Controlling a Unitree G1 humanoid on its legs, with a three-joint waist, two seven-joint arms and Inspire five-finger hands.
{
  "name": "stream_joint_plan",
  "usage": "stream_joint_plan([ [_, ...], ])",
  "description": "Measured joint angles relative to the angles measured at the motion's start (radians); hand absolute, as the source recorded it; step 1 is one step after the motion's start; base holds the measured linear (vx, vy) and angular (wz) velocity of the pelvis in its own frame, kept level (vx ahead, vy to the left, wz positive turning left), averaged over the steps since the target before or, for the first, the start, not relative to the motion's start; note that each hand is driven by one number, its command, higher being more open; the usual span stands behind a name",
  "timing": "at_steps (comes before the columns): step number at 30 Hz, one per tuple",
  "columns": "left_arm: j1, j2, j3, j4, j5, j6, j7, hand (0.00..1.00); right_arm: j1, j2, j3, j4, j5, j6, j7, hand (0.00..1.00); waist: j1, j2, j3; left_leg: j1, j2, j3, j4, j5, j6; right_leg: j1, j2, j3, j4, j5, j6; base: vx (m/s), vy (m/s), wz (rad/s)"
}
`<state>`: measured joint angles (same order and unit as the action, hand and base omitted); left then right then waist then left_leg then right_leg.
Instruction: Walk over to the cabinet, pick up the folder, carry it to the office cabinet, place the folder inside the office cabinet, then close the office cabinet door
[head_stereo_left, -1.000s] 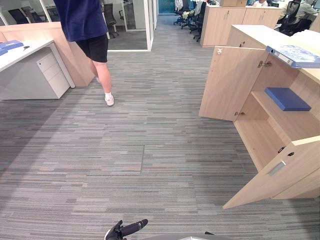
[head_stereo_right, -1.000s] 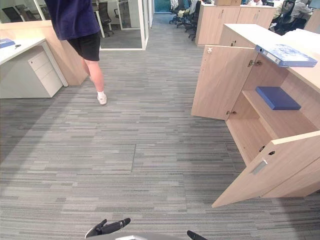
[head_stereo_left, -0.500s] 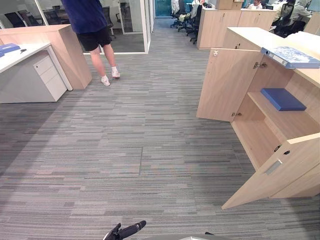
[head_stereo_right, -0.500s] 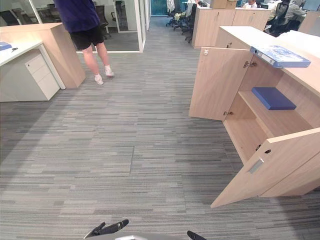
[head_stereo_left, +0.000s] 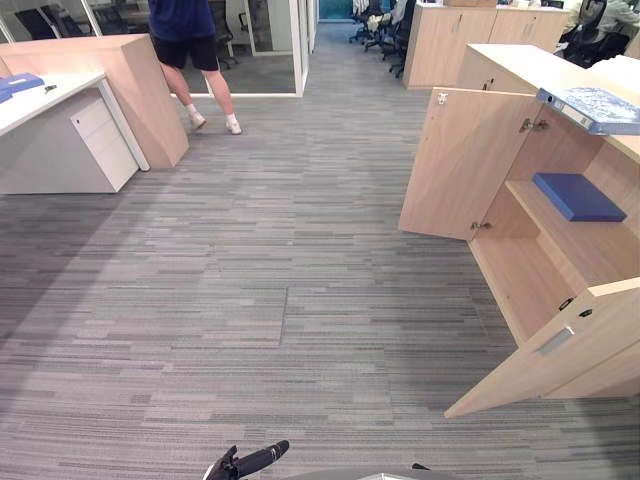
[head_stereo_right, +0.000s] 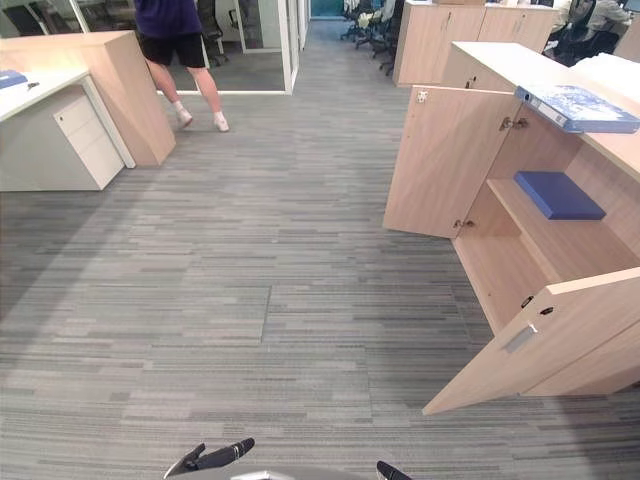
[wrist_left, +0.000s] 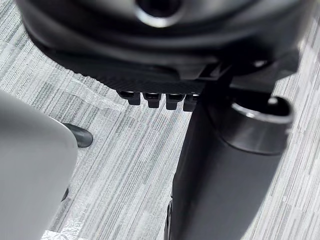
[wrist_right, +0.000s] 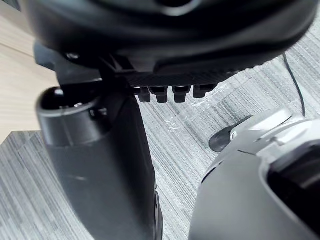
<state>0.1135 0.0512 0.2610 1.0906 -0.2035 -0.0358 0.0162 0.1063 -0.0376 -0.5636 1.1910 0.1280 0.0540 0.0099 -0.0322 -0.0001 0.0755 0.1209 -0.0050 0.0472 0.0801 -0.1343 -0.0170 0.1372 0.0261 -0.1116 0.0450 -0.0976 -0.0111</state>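
A blue-and-white folder (head_stereo_left: 592, 107) lies flat on top of the pale wood cabinet (head_stereo_left: 520, 75) at the right. Below it both cabinet doors stand open: the far door (head_stereo_left: 465, 165) and the near door (head_stereo_left: 550, 350). A dark blue folder (head_stereo_left: 578, 196) rests on the inner shelf. My left hand (head_stereo_left: 250, 462) hangs low near my body, fingers relaxed and holding nothing; its fingers (wrist_left: 155, 98) and thumb (wrist_left: 225, 165) hang over carpet. My right hand (head_stereo_right: 388, 470) also hangs low, open and empty, its thumb (wrist_right: 100, 165) above the floor. Both hands are far from the cabinet.
Grey striped carpet (head_stereo_left: 280, 280) spreads between me and the cabinet. A white desk with drawers (head_stereo_left: 85, 140) stands at the left in front of a wooden panel (head_stereo_left: 140, 90). A person (head_stereo_left: 190, 40) in dark shorts stands at the far left back. More wooden cabinets (head_stereo_left: 450, 40) line the rear.
The person has walked away from the middle of the floor toward the glass partition at the back. The view has shifted slightly. My hands stay hanging low.
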Motion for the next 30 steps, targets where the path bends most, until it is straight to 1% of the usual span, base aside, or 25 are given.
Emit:
stream_joint_plan([
  [1,0.000,0.000,0.002,-0.006,-0.004,0.001,0.001,1.00,-0.002,0.002,-0.017,0.000,0.003,0.000,-0.002,1.00,0.000,0.001,0.005,-0.022,0.006,0.001,0.049,-0.031,-0.004,-0.010,0.003,0.000,0.020,-0.013,-0.006,-0.02,-0.037,-0.11],
  [3,0.008,-0.013,0.067,-0.028,-0.009,0.001,0.002,1.00,-0.003,0.015,-0.066,-0.005,0.033,0.000,-0.007,1.00,0.003,0.009,0.027,-0.081,0.050,0.028,0.241,-0.136,-0.019,-0.023,0.029,0.011,0.086,-0.071,-0.036,0.00,-0.037,-0.22],
  [4,0.019,-0.033,0.133,-0.049,-0.018,0.002,0.002,1.00,0.001,0.024,-0.072,-0.032,0.034,-0.001,-0.011,1.00,0.001,0.018,0.031,-0.150,0.089,0.072,0.424,-0.169,-0.019,-0.022,0.043,0.012,0.109,-0.094,-0.047,0.03,-0.033,-0.16],
  [5,0.020,-0.046,0.168,-0.066,-0.029,0.004,0.002,1.00,0.004,0.029,-0.061,-0.045,0.035,-0.002,-0.015,1.00,0.001,0.016,0.038,-0.204,0.109,0.089,0.555,-0.163,-0.008,-0.019,0.046,0.013,0.123,-0.106,-0.051,0.06,-0.044,-0.17],
  [6,0.022,-0.069,0.219,-0.110,-0.055,0.003,0.004,1.00,0.011,0.024,-0.020,-0.061,0.035,-0.003,-0.018,1.00,0.004,0.015,0.054,-0.301,0.143,0.098,0.781,-0.099,0.052,-0.012,0.053,0.026,0.158,-0.129,-0.065,0.11,-0.045,-0.39],
  [7,0.040,-0.077,0.237,-0.138,-0.065,0.000,0.009,1.00,0.023,0.016,0.025,-0.073,0.034,-0.011,-0.023,1.00,0.023,0.014,0.057,-0.370,0.176,0.107,0.924,-0.084,0.043,-0.010,0.057,0.055,0.198,-0.160,-0.074,0.15,-0.040,-0.51],
  [8,0.050,-0.076,0.238,-0.148,-0.066,0.001,0.012,1.00,0.026,0.013,0.048,-0.077,0.034,-0.012,-0.025,1.00,0.026,0.010,0.056,-0.394,0.188,0.106,0.961,-0.091,0.036,-0.006,0.055,0.066,0.213,-0.175,-0.076,0.30,0.000,-0.60],
  [9,0.069,-0.071,0.237,-0.159,-0.071,0.001,0.019,1.00,0.026,0.011,0.083,-0.080,0.033,-0.011,-0.031,1.00,0.025,0.000,0.056,-0.426,0.197,0.108,0.976,-0.114,0.006,0.013,0.039,0.089,0.224,-0.195,-0.067,0.30,0.034,-0.58],
  [10,0.082,-0.067,0.237,-0.159,-0.072,0.001,0.024,1.00,0.025,0.014,0.094,-0.083,0.032,-0.010,-0.031,1.00,0.029,-0.017,0.047,-0.450,0.197,0.116,0.924,-0.135,-0.018,0.028,0.013,0.115,0.222,-0.208,-0.057,0.39,0.089,-0.59],
  [13,0.099,-0.069,0.238,-0.170,-0.098,-0.001,0.026,1.00,0.015,0.020,0.126,-0.107,0.032,-0.010,-0.031,1.00,0.033,-0.032,0.046,-0.495,0.179,0.139,0.704,-0.147,-0.037,0.070,-0.054,0.155,0.174,-0.212,-0.035,0.37,0.171,-0.48],
  [14,0.099,-0.073,0.239,-0.175,-0.109,-0.008,0.027,1.00,0.007,0.027,0.120,-0.110,0.032,-0.012,-0.029,1.00,0.039,-0.039,0.048,-0.497,0.158,0.144,0.532,-0.100,-0.035,0.083,-0.093,0.152,0.168,-0.210,-0.009,0.56,0.310,-0.31],
  [15,0.107,-0.081,0.237,-0.172,-0.109,-0.017,0.033,1.00,0.007,0.025,0.116,-0.111,0.032,-0.014,-0.027,1.00,0.044,-0.029,0.042,-0.474,0.142,0.145,0.330,0.025,-0.014,0.097,-0.114,0.142,0.171,-0.212,0.041,0.49,0.284,-0.27],
  [16,0.113,-0.092,0.237,-0.170,-0.109,-0.020,0.035,1.00,0.011,0.020,0.110,-0.115,0.032,-0.015,-0.027,1.00,0.047,-0.014,0.034,-0.464,0.147,0.144,0.251,0.124,0.000,0.109,-0.113,0.138,0.172,-0.213,0.066,0.51,0.297,-0.09],
  [17,0.104,-0.082,0.264,-0.156,-0.118,-0.018,0.035,1.00,0.011,0.036,0.106,-0.110,0.031,-0.019,-0.028,1.00,0.052,-0.035,0.025,-0.453,0.125,0.155,0.272,0.187,0.025,0.135,-0.145,0.125,0.173,-0.211,0.102,0.47,0.279,0.03],
  [18,0.096,-0.078,0.266,-0.155,-0.115,-0.023,0.042,1.00,-0.003,0.062,0.095,-0.112,0.031,-0.021,-0.028,1.00,0.053,-0.044,0.013,-0.452,0.117,0.158,0.271,0.162,0.044,0.124,-0.153,0.111,0.172,-0.161,0.102,0.45,0.274,0.07],
  [19,0.090,-0.078,0.272,-0.157,-0.115,-0.028,0.043,1.00,-0.009,0.082,0.090,-0.118,0.032,-0.023,-0.027,1.00,0.055,-0.047,0.011,-0.453,0.114,0.160,0.273,0.155,0.048,0.123,-0.155,0.107,0.161,-0.140,0.088,0.39,0.259,-0.01],
  [20,0.082,-0.076,0.276,-0.167,-0.115,-0.029,0.043,1.00,-0.021,0.108,0.074,-0.129,0.032,-0.027,-0.021,1.00,0.063,-0.061,0.001,-0.453,0.104,0.169,0.281,0.140,0.055,0.131,-0.166,0.104,0.137,-0.093,0.077,0.34,0.235,-0.05],
  [21,0.067,-0.074,0.275,-0.164,-0.116,-0.026,0.041,1.00,-0.031,0.115,0.076,-0.132,0.032,-0.028,-0.008,1.00,0.075,-0.065,-0.002,-0.445,0.097,0.183,0.291,0.125,0.062,0.141,-0.179,0.101,0.132,-0.053,0.091,0.31,0.213,-0.07],
  [23,0.061,-0.081,0.272,-0.163,-0.115,-0.022,0.039,1.00,-0.033,0.119,0.067,-0.134,0.031,-0.030,0.000,1.00,0.086,-0.066,-0.007,-0.392,0.066,0.197,0.253,0.106,0.068,0.142,-0.211,0.106,0.175,-0.024,0.086,0.23,0.164,-0.10],
  [25,0.065,-0.083,0.264,-0.154,-0.114,-0.019,0.041,1.00,-0.031,0.111,0.047,-0.132,0.029,-0.025,0.011,1.00,0.085,-0.064,-0.018,-0.325,0.021,0.215,0.178,0.081,0.064,0.088,-0.250,0.116,0.334,-0.025,0.087,0.23,0.210,-0.11],
  [26,0.067,-0.075,0.249,-0.144,-0.111,-0.019,0.040,1.00,-0.033,0.104,0.030,-0.133,0.029,-0.024,0.015,1.00,0.084,-0.071,-0.021,-0.279,-0.017,0.229,0.131,0.077,0.067,0.019,-0.285,0.125,0.488,-0.007,0.087,0.22,0.235,-0.08],
  [27,0.068,-0.059,0.222,-0.125,-0.105,-0.019,0.041,1.00,-0.033,0.095,0.030,-0.138,0.030,-0.026,0.017,1.00,0.077,-0.076,-0.018,-0.230,-0.052,0.236,0.089,0.075,0.070,-0.041,-0.322,0.127,0.633,0.055,0.070,0.19,0.187,-0.09],
  [28,0.068,-0.051,0.205,-0.118,-0.099,-0.018,0.041,1.00,-0.033,0.088,0.032,-0.140,0.030,-0.029,0.017,1.00,0.074,-0.073,-0.018,-0.206,-0.064,0.238,0.072,0.072,0.075,-0.066,-0.340,0.122,0.693,0.099,0.062,0.16,0.135,-0.05],
  [29,0.071,-0.042,0.177,-0.108,-0.096,-0.018,0.040,1.00,-0.034,0.079,0.036,-0.151,0.030,-0.031,0.016,1.00,0.071,-0.062,-0.018,-0.172,-0.073,0.243,0.059,0.065,0.084,-0.098,-0.365,0.106,0.776,0.164,0.035,0.17,0.109,-0.13],
  [30,0.073,-0.036,0.169,-0.100,-0.088,-0.017,0.041,1.00,-0.037,0.074,0.047,-0.168,0.031,-0.034,0.015,1.00,0.068,-0.054,-0.008,-0.139,-0.074,0.251,0.057,0.050,0.094,-0.145,-0.399,0.060,0.887,0.173,0.009,0.24,0.132,-0.27],
])
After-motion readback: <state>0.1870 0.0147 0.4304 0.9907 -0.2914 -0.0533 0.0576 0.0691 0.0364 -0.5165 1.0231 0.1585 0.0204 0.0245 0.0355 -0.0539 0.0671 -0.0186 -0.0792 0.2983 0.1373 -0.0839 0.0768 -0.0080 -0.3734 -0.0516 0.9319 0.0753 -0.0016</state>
